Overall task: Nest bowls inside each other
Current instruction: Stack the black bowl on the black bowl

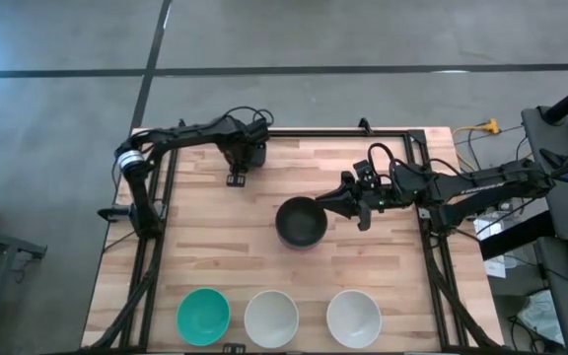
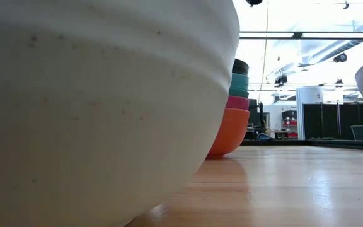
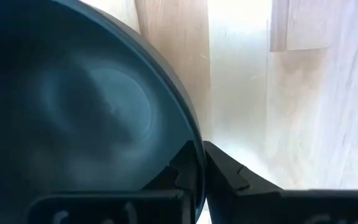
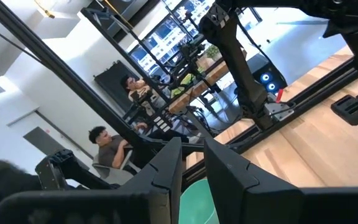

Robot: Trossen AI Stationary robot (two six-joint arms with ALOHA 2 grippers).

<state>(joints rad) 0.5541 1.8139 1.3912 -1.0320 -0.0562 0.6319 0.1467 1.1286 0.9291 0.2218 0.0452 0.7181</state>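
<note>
My left gripper (image 1: 248, 156) (image 3: 199, 152) points down at the table's far left, shut on a black bowl (image 3: 92, 112). In the high view the hand hides that bowl. A stack of bowls (image 2: 232, 113) rests mid-table on its red bottom bowl, with magenta and teal above and black on top. From above only its black top bowl (image 1: 301, 222) shows. A teal bowl (image 1: 202, 316) and two white bowls (image 1: 271, 318) (image 1: 353, 318) sit along the near edge. My right gripper (image 1: 325, 203) (image 4: 191, 149) hangs level, high over the stack's right side, open and holding nothing. My left gripper pinches the black bowl's rim (image 3: 194, 134) between its two fingers, one finger inside the bowl and one outside. The fingers come from above, pointing down. The bowl sits mouth up. Whether its base rests on the table does not show.
Black frame rails (image 1: 156, 227) run along the table's sides. The nearer white bowl (image 2: 93, 101) fills most of the low view. A seated person (image 4: 107, 146) shows in the room beyond.
</note>
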